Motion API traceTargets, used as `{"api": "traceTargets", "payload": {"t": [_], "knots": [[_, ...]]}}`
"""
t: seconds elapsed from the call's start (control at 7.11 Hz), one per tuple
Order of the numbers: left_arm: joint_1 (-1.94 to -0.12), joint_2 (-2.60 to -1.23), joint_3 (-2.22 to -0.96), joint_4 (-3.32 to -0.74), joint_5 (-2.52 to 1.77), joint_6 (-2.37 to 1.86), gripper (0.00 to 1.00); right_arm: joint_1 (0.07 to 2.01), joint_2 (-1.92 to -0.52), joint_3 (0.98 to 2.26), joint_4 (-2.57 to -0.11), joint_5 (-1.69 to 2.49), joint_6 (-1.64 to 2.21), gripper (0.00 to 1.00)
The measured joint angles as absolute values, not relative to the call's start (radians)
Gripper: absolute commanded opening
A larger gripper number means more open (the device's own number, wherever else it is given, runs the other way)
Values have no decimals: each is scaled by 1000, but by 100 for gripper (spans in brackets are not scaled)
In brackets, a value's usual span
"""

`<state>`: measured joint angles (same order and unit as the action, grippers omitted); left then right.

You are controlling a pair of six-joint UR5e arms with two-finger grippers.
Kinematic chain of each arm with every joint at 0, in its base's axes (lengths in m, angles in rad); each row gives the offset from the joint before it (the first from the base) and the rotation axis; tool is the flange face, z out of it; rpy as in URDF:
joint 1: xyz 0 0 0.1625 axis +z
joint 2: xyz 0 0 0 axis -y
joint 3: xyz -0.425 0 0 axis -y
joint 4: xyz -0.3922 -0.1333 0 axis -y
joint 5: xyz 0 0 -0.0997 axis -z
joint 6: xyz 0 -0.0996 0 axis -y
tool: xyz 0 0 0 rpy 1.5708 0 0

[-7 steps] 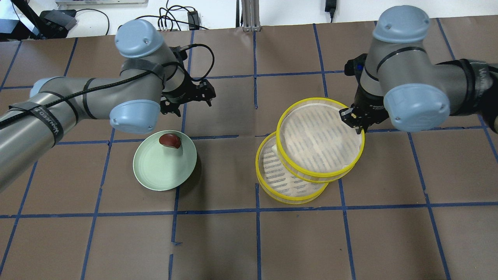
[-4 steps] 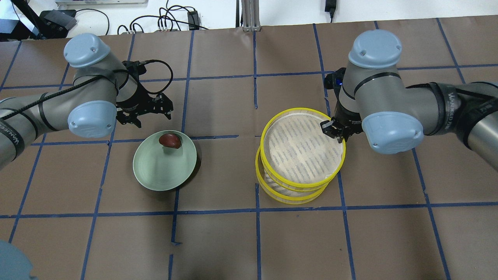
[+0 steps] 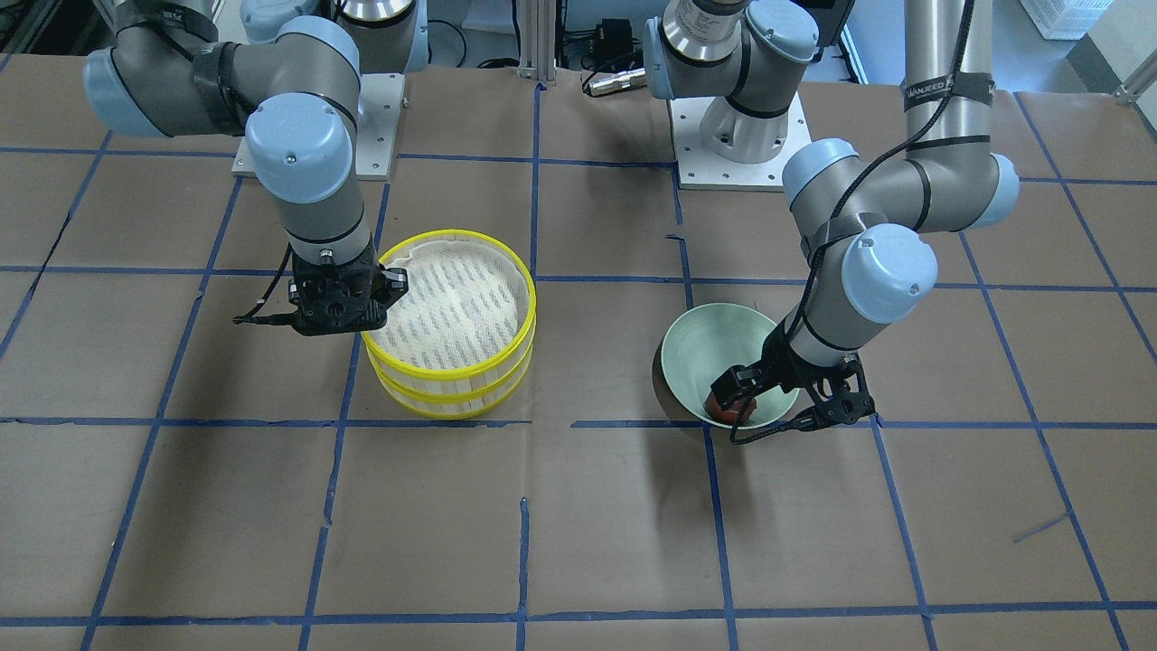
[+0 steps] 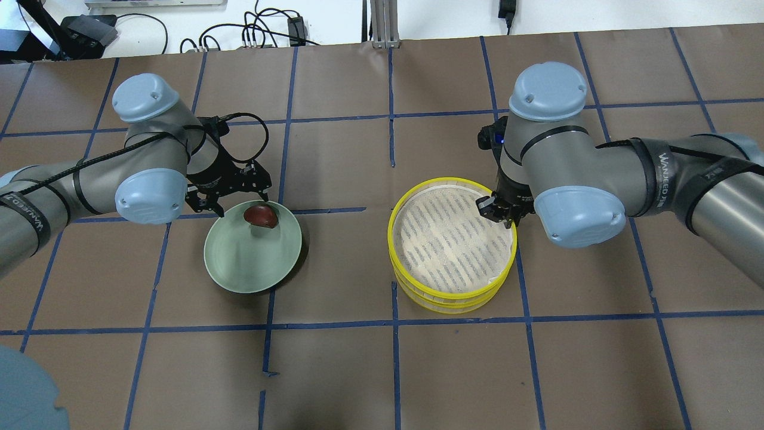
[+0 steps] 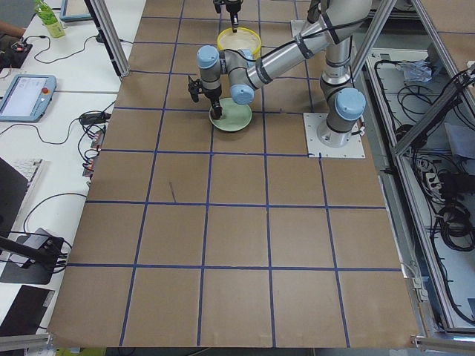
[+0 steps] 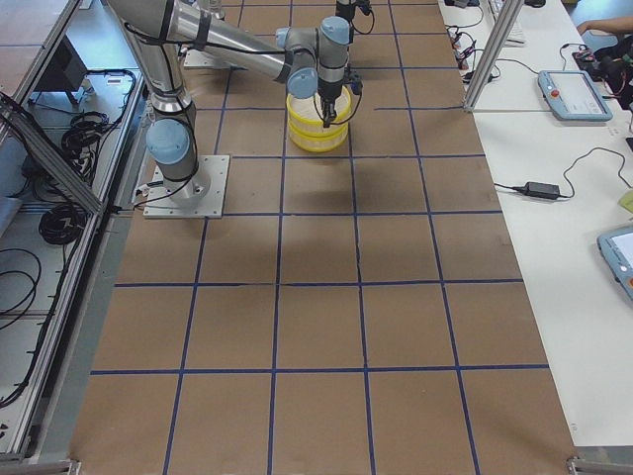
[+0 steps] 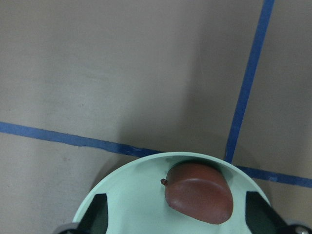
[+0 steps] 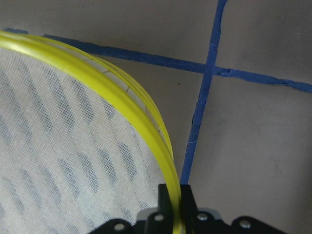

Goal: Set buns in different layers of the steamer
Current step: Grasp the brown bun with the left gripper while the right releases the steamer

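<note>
Overhead exterior: we have stacked the round yellow-rimmed slatted tray (image 4: 390, 230), right gripper (image 4: 500, 214) clenching its rim; left gripper (image 4: 234, 202), released, now reaches the glossy reddish-brown bun (image 4: 261, 215).

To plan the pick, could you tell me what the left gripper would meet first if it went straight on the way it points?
Most likely the dark reddish-brown bun, which lies between the left gripper's open fingers on the pale green plate. Depth is unclear, so a fingertip might touch the plate first.
</note>
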<state>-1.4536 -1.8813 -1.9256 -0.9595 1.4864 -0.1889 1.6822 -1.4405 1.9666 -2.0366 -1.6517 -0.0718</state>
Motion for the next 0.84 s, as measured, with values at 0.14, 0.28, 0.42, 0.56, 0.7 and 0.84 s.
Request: {"api": "traceTargets", "payload": {"t": [0.14,0.28,0.42,0.56,0.7,0.84], "knots": [[-1469,-1887,-1926,-957,1487,-208,98,1684,-1434,1967,-2037,-1657,-72,5],[-1475,-1895,-1926,-955,1488,-211,98,1684,-1430,1966,-2036,-1660,-72,6],[-1477,-1904,-1925,-952,1489,-210,98,1685,-1428,1968,-2033,-1663,-71,6],[-1477,-1912,-1924,-951,1490,-208,98,1685,-1428,1967,-2029,-1670,-69,6],[-1477,-1916,-1923,-950,1491,-206,96,1686,-1428,1966,-2024,-1682,-68,6],[-1477,-1921,-1923,-947,1492,-205,96,1686,-1427,1963,-2024,-1693,-68,6]]}}
